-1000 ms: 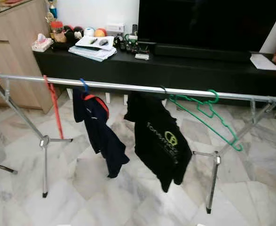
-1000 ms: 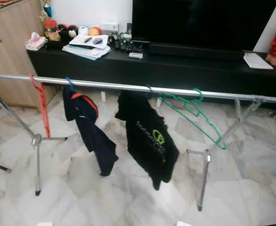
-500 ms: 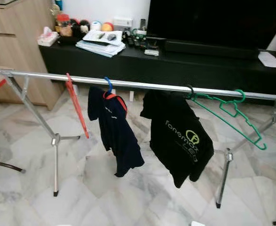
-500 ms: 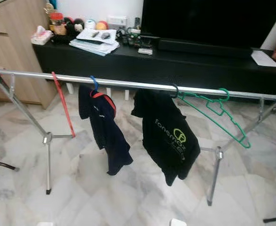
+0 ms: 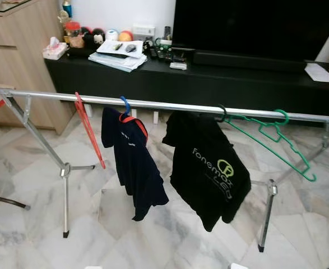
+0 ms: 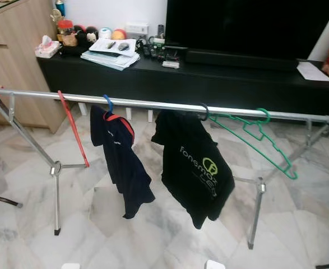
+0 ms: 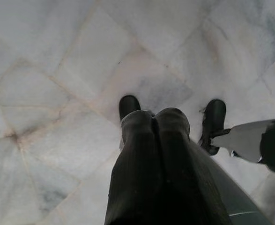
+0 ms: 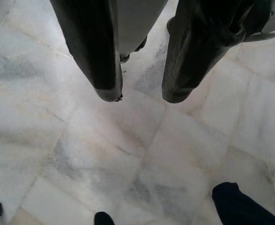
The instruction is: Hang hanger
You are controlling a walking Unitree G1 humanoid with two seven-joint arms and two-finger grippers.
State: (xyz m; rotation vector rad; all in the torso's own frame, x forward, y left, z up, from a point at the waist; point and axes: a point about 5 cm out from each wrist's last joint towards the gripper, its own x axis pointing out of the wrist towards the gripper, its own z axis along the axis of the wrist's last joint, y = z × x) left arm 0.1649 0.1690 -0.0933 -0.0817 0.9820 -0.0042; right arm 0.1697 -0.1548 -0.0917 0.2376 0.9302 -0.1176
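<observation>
Four hangers sit hooked on the rail (image 5: 170, 105) in the head views: a red hanger (image 5: 89, 134) left, two carrying shirts, a green hanger (image 5: 276, 143) right, tilted, already hung. Left wrist view: left tool (image 7: 153, 122) pressed closed, empty, pointing at the floor. Right wrist view: right tool (image 8: 139, 96) spread wide, empty.

Even, soft indoor light fills the room, and both eye views are fairly sharp with little blur. The marble floor (image 5: 153, 235) shows pale sheen and faint shadows under the clothes rack (image 5: 170, 105). In the wrist views the near black fingers (image 7: 153, 164) are soft and out of focus.
</observation>
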